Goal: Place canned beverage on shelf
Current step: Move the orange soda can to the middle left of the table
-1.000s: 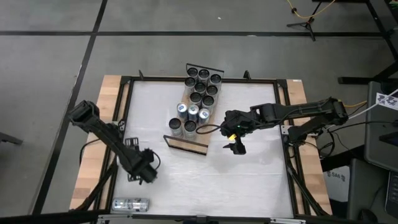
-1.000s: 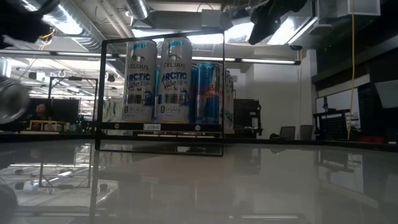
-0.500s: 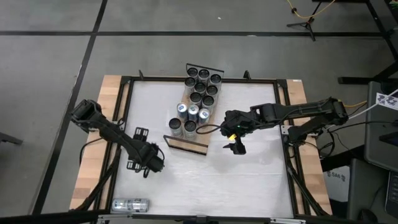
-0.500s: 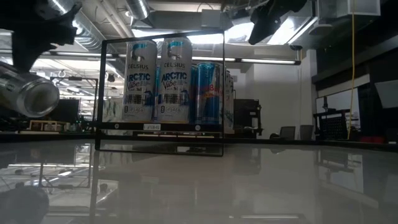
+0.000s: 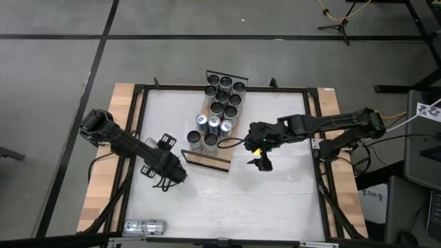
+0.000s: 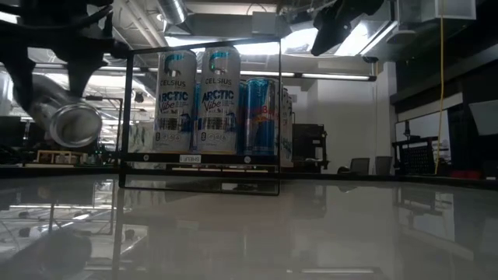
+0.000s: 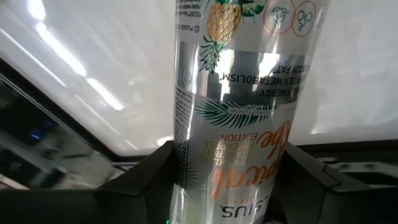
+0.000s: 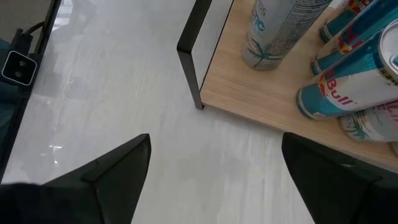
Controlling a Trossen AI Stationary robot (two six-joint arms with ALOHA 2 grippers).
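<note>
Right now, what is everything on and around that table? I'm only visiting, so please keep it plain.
Shelf: one, light wood with black wire end rails, middle of the table.
Upright cans: about a dozen, silver and blue, clustered on the shelf.
Held can: one, silver with pineapple print, lying sideways above the table.
Spare can: one, silver, lying at the table's front left edge.
Table: one, white top.
Left gripper: shut on the held can, near the shelf's front end.
Right gripper: open, beside the shelf.
</note>
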